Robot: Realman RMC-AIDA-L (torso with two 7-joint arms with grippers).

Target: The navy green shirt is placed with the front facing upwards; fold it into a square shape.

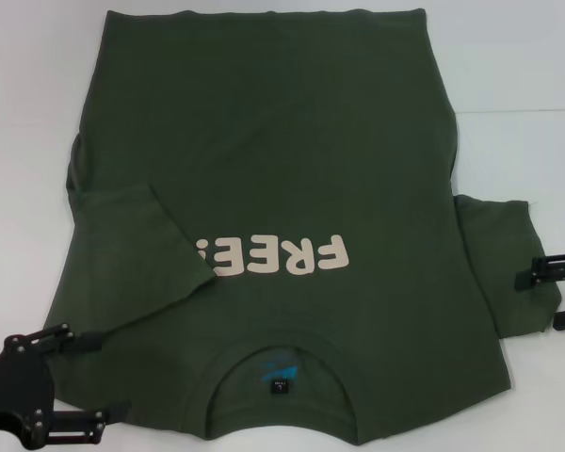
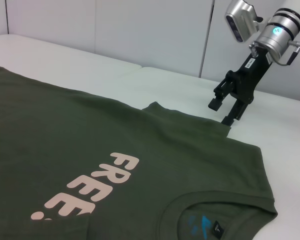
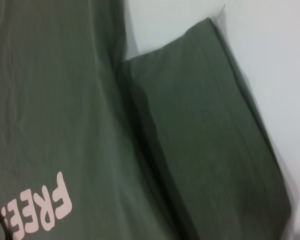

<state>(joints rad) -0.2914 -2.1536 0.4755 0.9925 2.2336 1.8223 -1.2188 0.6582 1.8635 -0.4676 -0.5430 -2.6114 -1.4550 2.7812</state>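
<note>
The navy green shirt (image 1: pixel 292 160) lies flat on the white table (image 1: pixel 518 75), front up, with its collar (image 1: pixel 281 341) nearest me. Its left sleeve (image 1: pixel 137 245) is folded in over the chest and covers the end of the cream "FREE!" lettering (image 1: pixel 292 254). Its right sleeve (image 1: pixel 499 254) lies spread out. My right gripper (image 1: pixel 546 297) is open at that sleeve's outer hem, and the left wrist view shows it (image 2: pixel 221 111) low at the sleeve's edge. The sleeve shows in the right wrist view (image 3: pixel 210 130). My left gripper (image 1: pixel 89 377) is open beside the shirt's left shoulder.
A seam (image 1: pixel 527 113) runs across the white table behind the right sleeve. Bare table lies to both sides of the shirt. A white wall (image 2: pixel 140 30) stands behind the table in the left wrist view.
</note>
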